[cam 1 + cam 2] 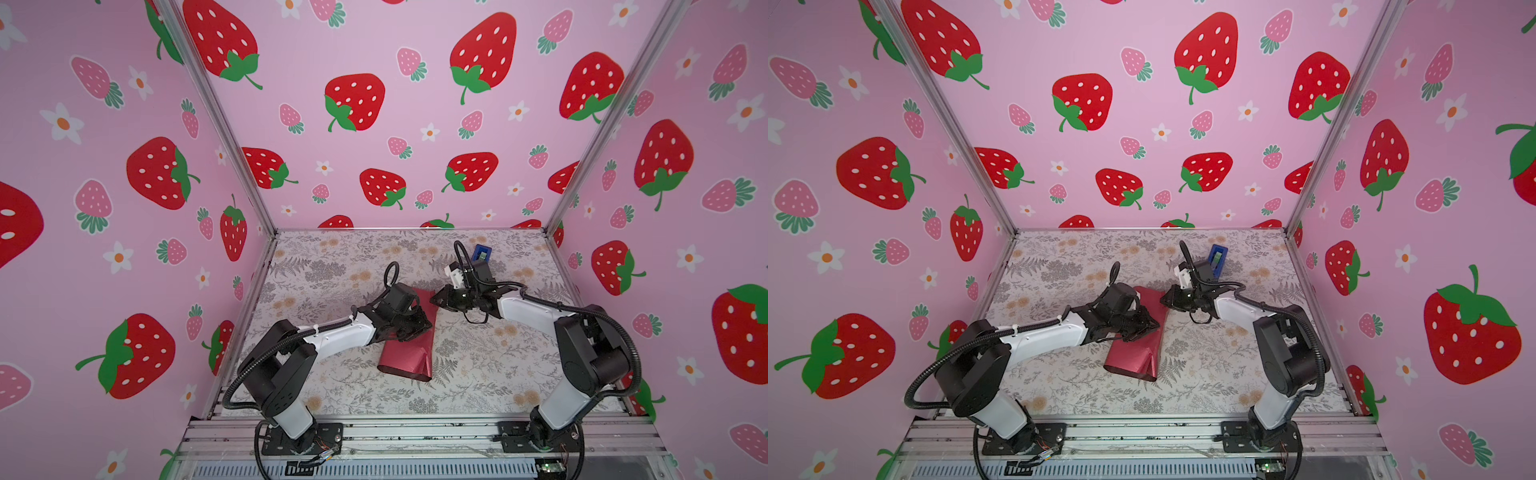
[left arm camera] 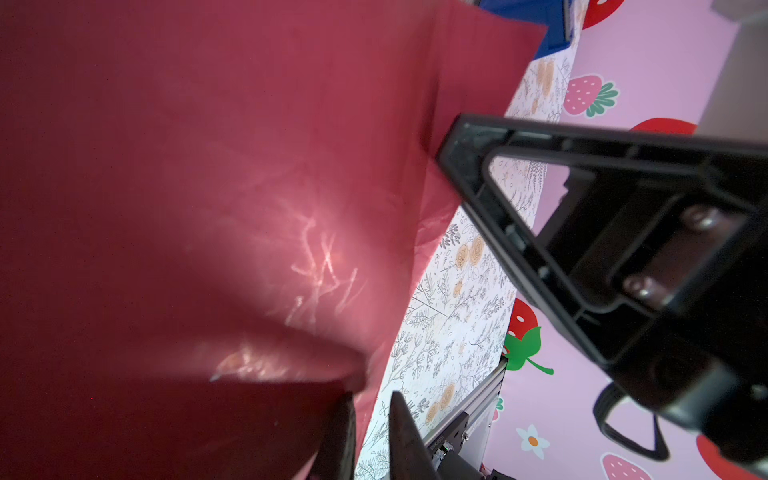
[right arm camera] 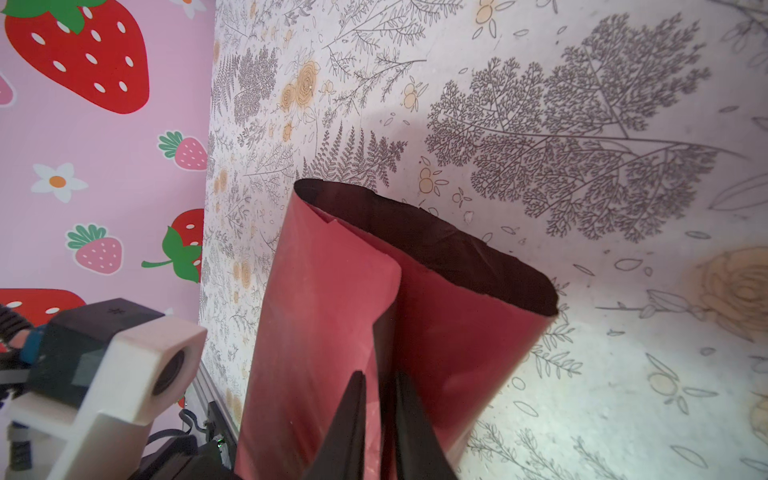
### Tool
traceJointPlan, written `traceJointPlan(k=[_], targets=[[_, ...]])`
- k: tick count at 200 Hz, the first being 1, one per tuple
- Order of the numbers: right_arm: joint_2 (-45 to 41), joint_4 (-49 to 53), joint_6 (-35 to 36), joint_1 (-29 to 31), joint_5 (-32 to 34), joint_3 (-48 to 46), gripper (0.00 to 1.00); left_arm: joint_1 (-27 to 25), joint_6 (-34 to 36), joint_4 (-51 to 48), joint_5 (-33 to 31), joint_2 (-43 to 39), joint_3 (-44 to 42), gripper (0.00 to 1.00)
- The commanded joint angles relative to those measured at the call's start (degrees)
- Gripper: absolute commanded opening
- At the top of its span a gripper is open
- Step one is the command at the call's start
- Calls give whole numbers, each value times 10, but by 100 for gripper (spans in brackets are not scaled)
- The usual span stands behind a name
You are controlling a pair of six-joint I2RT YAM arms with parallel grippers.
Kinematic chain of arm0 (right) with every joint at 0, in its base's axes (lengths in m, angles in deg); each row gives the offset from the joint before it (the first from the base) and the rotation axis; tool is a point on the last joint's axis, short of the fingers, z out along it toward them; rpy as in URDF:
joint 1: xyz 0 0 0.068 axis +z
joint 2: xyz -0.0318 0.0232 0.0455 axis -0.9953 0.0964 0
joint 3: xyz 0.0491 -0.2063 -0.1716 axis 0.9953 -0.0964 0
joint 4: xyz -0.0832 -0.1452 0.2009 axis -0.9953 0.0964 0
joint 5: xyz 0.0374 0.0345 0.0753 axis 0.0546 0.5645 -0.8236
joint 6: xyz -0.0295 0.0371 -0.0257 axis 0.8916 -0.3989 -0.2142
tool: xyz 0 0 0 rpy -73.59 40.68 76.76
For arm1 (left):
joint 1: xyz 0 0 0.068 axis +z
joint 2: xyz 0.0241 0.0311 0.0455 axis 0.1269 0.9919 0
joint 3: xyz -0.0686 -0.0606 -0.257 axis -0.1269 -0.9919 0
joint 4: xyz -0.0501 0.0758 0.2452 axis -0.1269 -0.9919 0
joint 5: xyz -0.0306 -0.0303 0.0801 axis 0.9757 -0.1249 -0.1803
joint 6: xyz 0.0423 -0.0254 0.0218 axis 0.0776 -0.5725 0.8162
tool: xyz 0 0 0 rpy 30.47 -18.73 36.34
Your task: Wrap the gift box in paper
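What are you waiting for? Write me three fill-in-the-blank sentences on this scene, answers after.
The paper forms a tube whose near end is ___. The tape dispenser is coloured ___. The left gripper rests on top of the ___.
Answers: open; blue; paper.

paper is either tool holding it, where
Cannot tell: the right tool straddles the overlap flap of the paper, the left tool straddles a side edge, both nearly closed, neither pinch clear.
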Motion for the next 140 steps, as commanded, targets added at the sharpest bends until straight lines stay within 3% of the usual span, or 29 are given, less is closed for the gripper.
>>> traceJointPlan(k=[1,14,38,74,140], targets=[[13,4,6,-1,-7,10,18,4,-7,-63,-11,9,-12,19],[18,6,8,-1,-7,12,17,4,-7,-62,-11,9,-12,19],[18,7,12,-2,-9,15,0,3,-8,-62,-12,7,-12,19],[4,45,30,-2,36,32,0,3,-10,-62,-18,0,-17,20],[16,73,47,-9,58,58,0,4,-12,-64,-19,-6,-15,21]])
